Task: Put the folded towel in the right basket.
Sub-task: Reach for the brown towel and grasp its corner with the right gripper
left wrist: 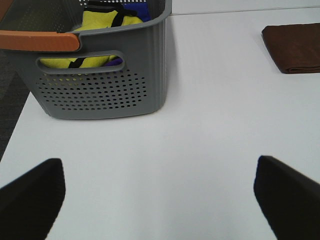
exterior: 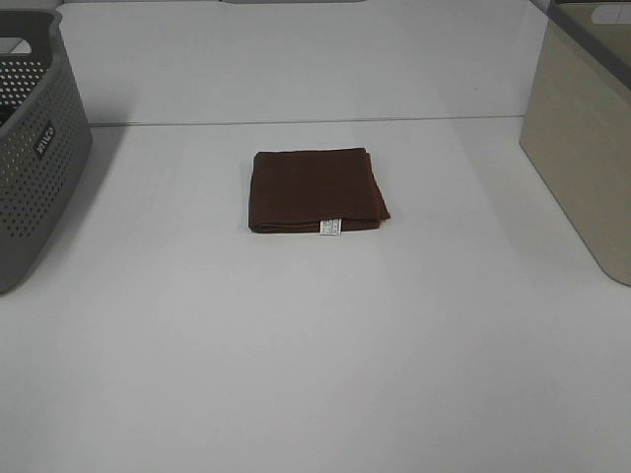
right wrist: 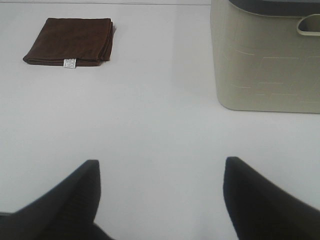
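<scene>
Wide open and empty, the left gripper and right gripper hang over the white table. Mid-table the folded brown towel lies flat, white tag on its near edge, print unreadable. Flanking it, well apart: grey basket left, its dark label too small to read, and beige basket right, white backdrop beyond.
</scene>
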`<state>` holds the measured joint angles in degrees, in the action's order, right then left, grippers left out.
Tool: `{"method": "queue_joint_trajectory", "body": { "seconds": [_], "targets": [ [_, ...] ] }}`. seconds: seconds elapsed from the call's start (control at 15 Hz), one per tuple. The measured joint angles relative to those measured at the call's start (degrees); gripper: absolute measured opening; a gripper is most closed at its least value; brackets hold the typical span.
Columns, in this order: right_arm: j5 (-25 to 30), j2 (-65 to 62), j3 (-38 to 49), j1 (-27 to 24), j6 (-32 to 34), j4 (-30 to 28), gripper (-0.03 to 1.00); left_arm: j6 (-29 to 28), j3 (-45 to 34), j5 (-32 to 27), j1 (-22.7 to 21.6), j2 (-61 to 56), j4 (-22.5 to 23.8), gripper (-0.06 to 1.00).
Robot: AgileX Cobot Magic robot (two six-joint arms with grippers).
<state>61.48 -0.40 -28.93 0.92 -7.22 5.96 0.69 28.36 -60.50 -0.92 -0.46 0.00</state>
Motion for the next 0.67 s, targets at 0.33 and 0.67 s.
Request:
{"method": "queue_joint_trajectory", "body": {
  "seconds": [0.33,0.67],
  "targets": [
    [0.00,0.00,0.00,0.00,0.00,0.00,0.66,0.00,0.00,0.00,0.00,0.00,0.00,0.97],
    [0.00,0.00,0.00,0.00,0.00,0.00,0.66,0.00,0.00,0.00,0.00,0.00,0.00,0.97]
  ]
}}
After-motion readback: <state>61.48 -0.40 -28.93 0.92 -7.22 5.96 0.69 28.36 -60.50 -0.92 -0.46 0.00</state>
